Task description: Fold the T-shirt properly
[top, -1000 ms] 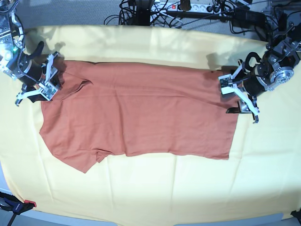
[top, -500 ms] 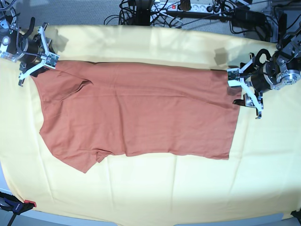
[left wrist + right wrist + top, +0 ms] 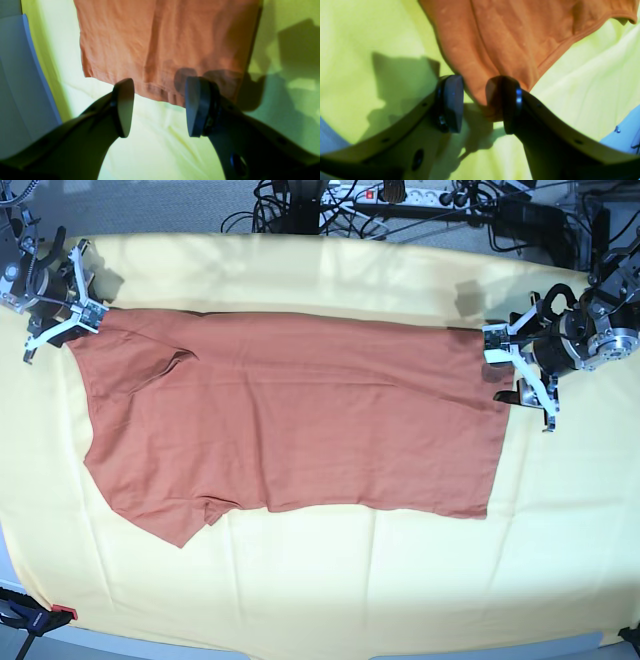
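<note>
The rust-orange T-shirt (image 3: pixel 290 420) lies flat on the pale yellow cloth (image 3: pixel 350 580), its hem to the right and a sleeve at the lower left. My right gripper (image 3: pixel 62 328) is at the shirt's top-left corner. In the right wrist view the gripper (image 3: pixel 480 103) is partly open, with the tip of the shirt's corner (image 3: pixel 507 37) lying between the pads. My left gripper (image 3: pixel 510 375) is at the hem's top-right end. In the left wrist view it (image 3: pixel 160 110) is partly open and empty, just off the hem edge (image 3: pixel 162 45).
Cables and a power strip (image 3: pixel 380 198) lie behind the table's back edge. A red and black clamp (image 3: pixel 40 617) grips the front-left corner. Yellow cloth borders the shirt on all sides, widest at the front.
My right gripper moved down and to the left, and the shirt's top-left corner is drawn out that way. My left gripper backed off to the right of the hem, then held still.
</note>
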### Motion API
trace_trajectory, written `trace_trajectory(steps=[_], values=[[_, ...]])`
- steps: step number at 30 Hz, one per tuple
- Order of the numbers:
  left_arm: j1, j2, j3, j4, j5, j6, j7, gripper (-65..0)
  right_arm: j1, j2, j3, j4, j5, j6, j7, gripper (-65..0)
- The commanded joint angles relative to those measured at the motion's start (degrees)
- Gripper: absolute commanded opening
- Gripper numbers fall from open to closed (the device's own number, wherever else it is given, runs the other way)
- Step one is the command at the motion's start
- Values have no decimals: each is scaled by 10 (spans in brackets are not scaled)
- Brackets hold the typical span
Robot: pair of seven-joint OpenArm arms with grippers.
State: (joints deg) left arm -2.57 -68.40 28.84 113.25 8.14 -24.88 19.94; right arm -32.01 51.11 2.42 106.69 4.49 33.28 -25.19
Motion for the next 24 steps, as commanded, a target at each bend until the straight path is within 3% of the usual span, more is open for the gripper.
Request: trace_trajectory(steps=[1,4,5,10,11,15,20,24], values=[[-8,-12,-8,7,1,6,-4,-316,3,11,6,-2,-3,-9,10,-406],[-8,-13,-8,7,-19,5,-4,-316,3,11,6,-5,-3,-35,10,-621],[-8,-13,-8,7,-31,-5,-4,-316,3,11,6,-5,-3,-43,10,-650],[-7,-13,-8,7,-84,-142,-4,-316,3,11,6,-5,-3,-54,10,-650],[-7,-13,-8,7,-89,-151,-4,-316,3,11,6,-5,-3,-54,9,-650],[-8,-13,-8,6,-81,-151,-4,-316,3,11,6,-5,0,-54,-5,-639],[11,-9,-8,-22,-18,-151,-14,-278,3,11,6,-5,35,-61,-28,-491],[21,3,-8,-52,28,-145,-50,-274,3,11,6,-5,43,-74,-29,-469]])
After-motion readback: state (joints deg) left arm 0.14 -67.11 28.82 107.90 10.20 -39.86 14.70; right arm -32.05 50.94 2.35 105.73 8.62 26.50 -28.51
